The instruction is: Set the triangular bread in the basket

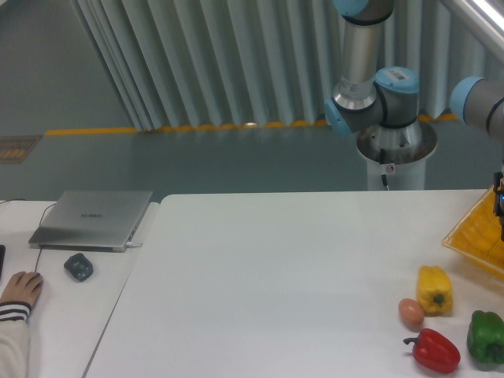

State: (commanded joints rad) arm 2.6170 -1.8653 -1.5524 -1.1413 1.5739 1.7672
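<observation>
nearest the camera, the red pepper (433, 351) and green pepper (487, 337) lie at the front right of the worktop (268, 276), with the egg (411, 312) touching the yellow pepper (435, 289) just behind them; all sit below and short of the fingers (499, 201), which are out of view. they look like distractors, left loose and apart from the target. just beside the fingers, the basket (476, 236) stands tilted, mostly cut off by the frame. the bread is nowhere in view; it may be under the fingers or already in the basket, off frame, so i judge the task late but cannot confirm it. whether the fingers are apart or together cannot be told. far left of them lie a hand (20, 289), a mouse (78, 266) and a laptop (94, 218). behind stands the arm (370, 94).
</observation>
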